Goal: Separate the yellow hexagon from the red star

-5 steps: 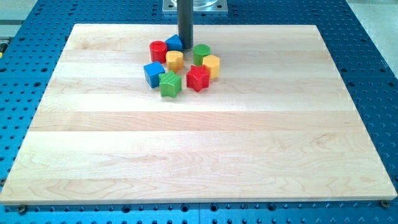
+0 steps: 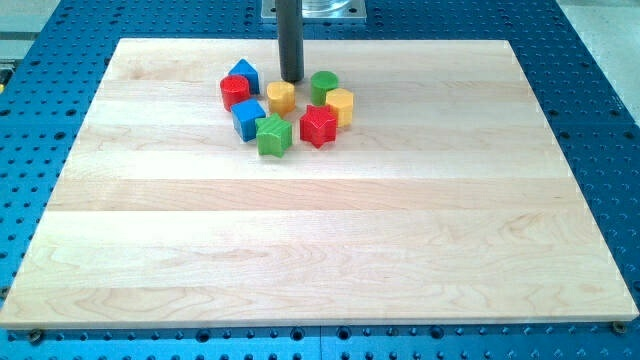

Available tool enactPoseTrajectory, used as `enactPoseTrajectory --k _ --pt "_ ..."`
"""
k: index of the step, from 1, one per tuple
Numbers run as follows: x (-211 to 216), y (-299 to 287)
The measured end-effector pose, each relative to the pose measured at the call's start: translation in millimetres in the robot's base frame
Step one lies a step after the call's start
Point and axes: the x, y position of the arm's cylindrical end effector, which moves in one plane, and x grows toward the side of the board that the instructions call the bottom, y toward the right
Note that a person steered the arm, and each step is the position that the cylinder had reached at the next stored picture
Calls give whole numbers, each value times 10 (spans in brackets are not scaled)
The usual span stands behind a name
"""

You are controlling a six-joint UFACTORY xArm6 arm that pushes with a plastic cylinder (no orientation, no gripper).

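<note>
The yellow hexagon [image 2: 340, 105] lies at the right of a cluster near the view's top, touching the upper right side of the red star [image 2: 318, 126]. My tip [image 2: 291, 80] stands above the cluster's middle. It is just above a second yellow block [image 2: 281, 98] and left of the green cylinder [image 2: 323, 87]. It is up and to the left of the red star and the hexagon, and touches neither.
A blue block [image 2: 242, 74] and a red cylinder [image 2: 234, 92] lie to the tip's left. A blue cube [image 2: 248, 119] and a green star [image 2: 273, 135] sit below them. All rest on the wooden board [image 2: 320, 250].
The blue block and the red cylinder have slid to the left, away from the cluster. My tip has shifted slightly left. The hexagon and the red star have not moved.
</note>
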Motion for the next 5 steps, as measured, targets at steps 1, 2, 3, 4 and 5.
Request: enactPoseTrajectory --k 1,2,3,4,5 --pt "0 149" --pt "0 537" --pt "61 909" --pt "608 1159" --pt "1101 1160"
